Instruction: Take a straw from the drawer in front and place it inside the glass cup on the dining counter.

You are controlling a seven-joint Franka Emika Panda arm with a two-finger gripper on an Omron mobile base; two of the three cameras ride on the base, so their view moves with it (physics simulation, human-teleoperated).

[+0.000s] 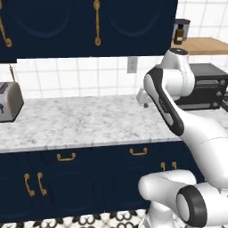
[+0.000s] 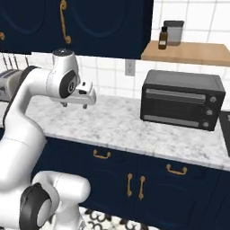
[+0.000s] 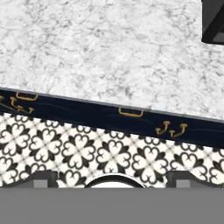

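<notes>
- Gripper [image 2: 74, 105]: centre-left of the right base view, hanging above the marble worktop [image 2: 134, 130]; fingers spread wide, nothing between them.
- Drawer [image 1: 139, 154]: shut, navy front with small brass bow handle [image 1: 138, 152], lower centre of the left base view, under the worktop edge.
- Toaster [image 1: 8, 101]: left edge of the left base view.
- Toaster oven: right of centre in the right base view, on the worktop.
- Patterned floor tiles [image 3: 87, 148]: lower half of the hand view.
</notes>
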